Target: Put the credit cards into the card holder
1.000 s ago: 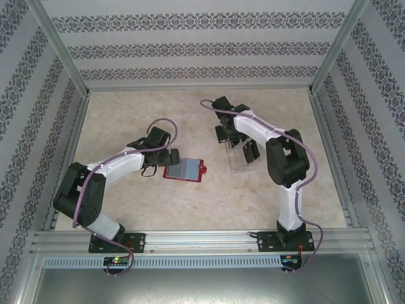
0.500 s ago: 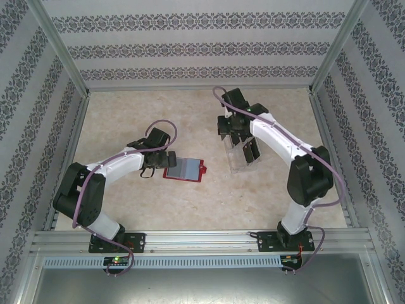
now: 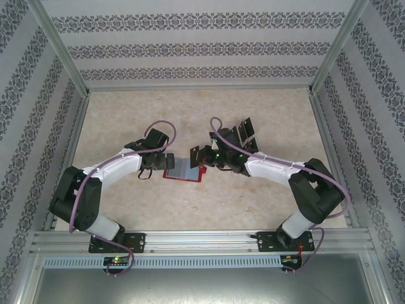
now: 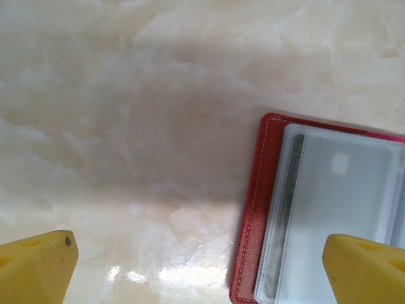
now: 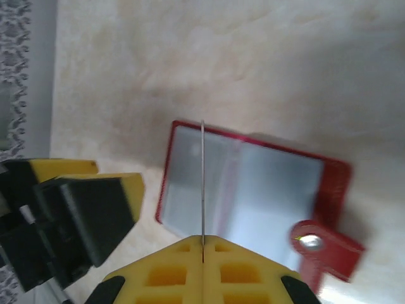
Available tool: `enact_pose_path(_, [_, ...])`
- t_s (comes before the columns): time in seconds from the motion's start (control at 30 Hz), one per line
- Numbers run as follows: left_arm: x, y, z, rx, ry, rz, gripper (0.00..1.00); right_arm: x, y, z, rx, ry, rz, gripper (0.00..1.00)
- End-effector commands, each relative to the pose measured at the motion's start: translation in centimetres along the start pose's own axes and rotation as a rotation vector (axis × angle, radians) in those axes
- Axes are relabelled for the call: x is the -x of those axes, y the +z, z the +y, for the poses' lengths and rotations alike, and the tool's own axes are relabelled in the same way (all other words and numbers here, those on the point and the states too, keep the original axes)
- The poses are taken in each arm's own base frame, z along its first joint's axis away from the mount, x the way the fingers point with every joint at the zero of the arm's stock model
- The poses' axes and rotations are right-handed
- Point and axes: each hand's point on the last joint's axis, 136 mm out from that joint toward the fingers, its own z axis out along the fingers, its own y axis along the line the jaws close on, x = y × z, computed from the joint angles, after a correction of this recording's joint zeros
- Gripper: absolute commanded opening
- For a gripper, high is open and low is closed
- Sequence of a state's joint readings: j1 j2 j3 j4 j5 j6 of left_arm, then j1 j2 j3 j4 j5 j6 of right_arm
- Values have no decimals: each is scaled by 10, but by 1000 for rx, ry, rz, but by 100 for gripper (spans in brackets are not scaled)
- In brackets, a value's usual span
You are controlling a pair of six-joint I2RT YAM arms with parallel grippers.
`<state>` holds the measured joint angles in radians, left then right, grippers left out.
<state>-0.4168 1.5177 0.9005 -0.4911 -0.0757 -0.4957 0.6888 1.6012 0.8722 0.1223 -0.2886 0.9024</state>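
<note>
On my left wrist feed the card holder (image 4: 329,215) runs off the right and bottom edges. In the right claw (image 5: 202,244) the credit card (image 5: 202,183) shows edge-on, its face hidden.

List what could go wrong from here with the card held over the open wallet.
1. The right gripper pinches the card edge-on above the clear sleeves of the wallet. It could miss a pocket mouth and skid across the plastic.
2. The left gripper stands open at the wallet's left edge, not clamping it, so the wallet might slide when the card pushes in.
3. Both grippers crowd the same wallet and could bump.
</note>
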Motion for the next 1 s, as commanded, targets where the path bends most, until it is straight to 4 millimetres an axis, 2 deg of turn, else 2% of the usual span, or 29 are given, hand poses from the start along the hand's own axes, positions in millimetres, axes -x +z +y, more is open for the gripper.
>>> enact_pose_path(0.0, [-13, 8, 11, 40, 36, 49, 100, 11, -1, 22, 96, 33, -130, 0])
enact_pose_path(0.27, [-15, 17, 13, 62, 48, 53, 100, -9, 14, 1, 91, 77, -158, 0])
enact_pose_path(0.43, [-19, 21, 21, 100, 54, 64, 100, -18, 24, -4, 91, 97, -151, 0])
enact_pose_path(0.97, [-30, 32, 25, 112, 41, 85, 100, -31, 41, -25, 43, 120, -131, 0])
